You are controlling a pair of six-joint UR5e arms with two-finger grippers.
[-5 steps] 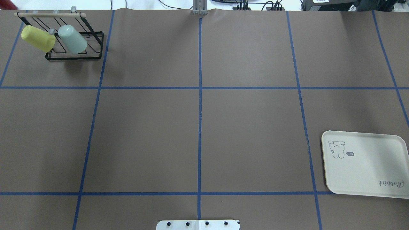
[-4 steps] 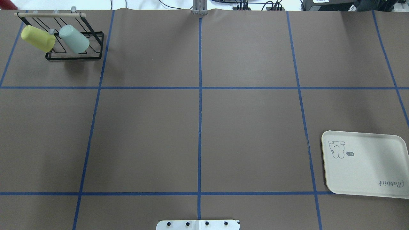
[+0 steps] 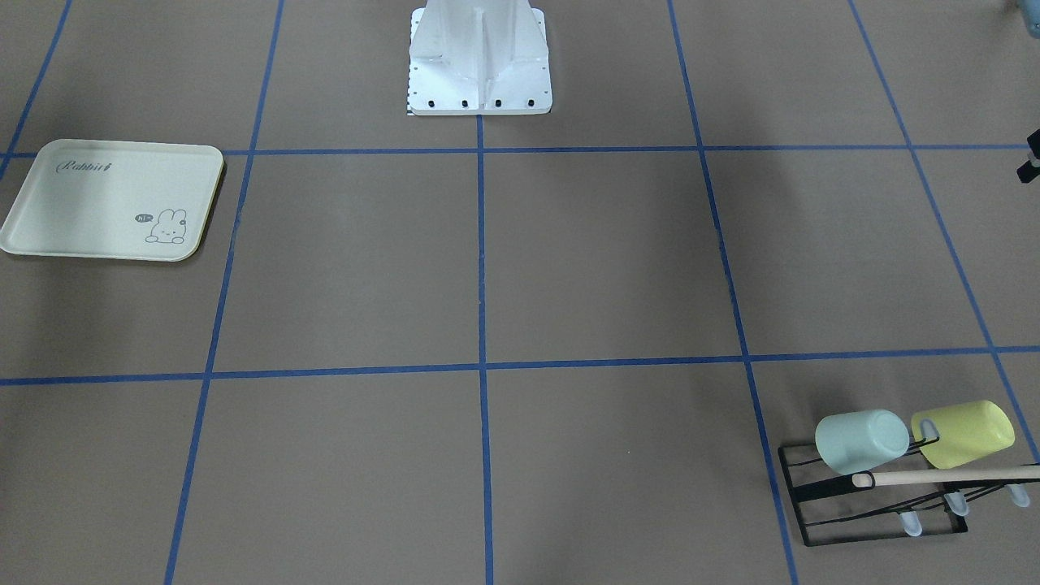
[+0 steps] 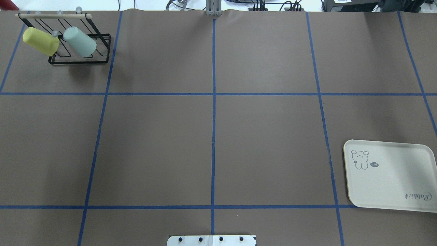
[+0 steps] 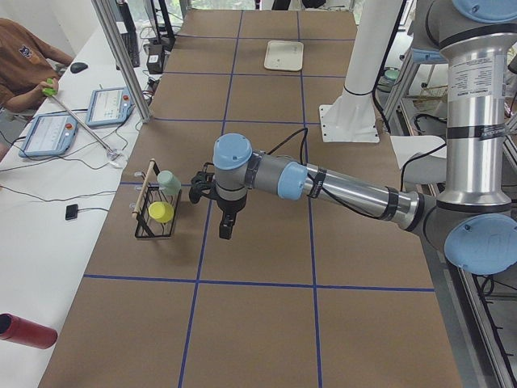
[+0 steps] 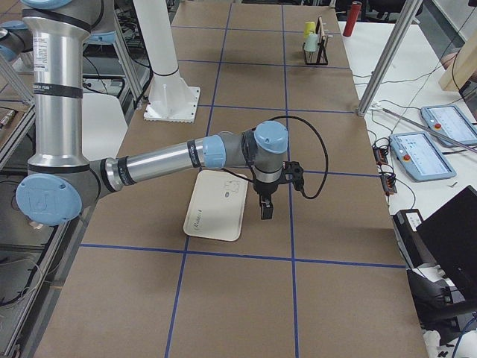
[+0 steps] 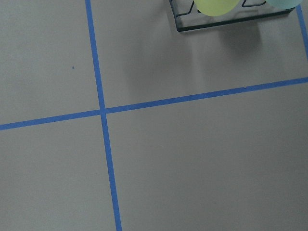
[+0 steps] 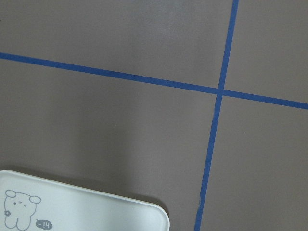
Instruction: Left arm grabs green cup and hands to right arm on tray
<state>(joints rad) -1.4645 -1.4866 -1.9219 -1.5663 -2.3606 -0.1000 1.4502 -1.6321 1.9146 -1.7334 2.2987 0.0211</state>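
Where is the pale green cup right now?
In the overhead view the green cup hangs tilted on the black wire rack at the table's far left corner, just right of the yellow cup.

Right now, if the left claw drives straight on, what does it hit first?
Probably bare table, near a blue tape crossing. The left claw points down, beside the cup rack, not at it. Height unclear.

Pale mint-green plastic tumbler tilted on black wire rack, far left; flat cream rectangular tray, near right.
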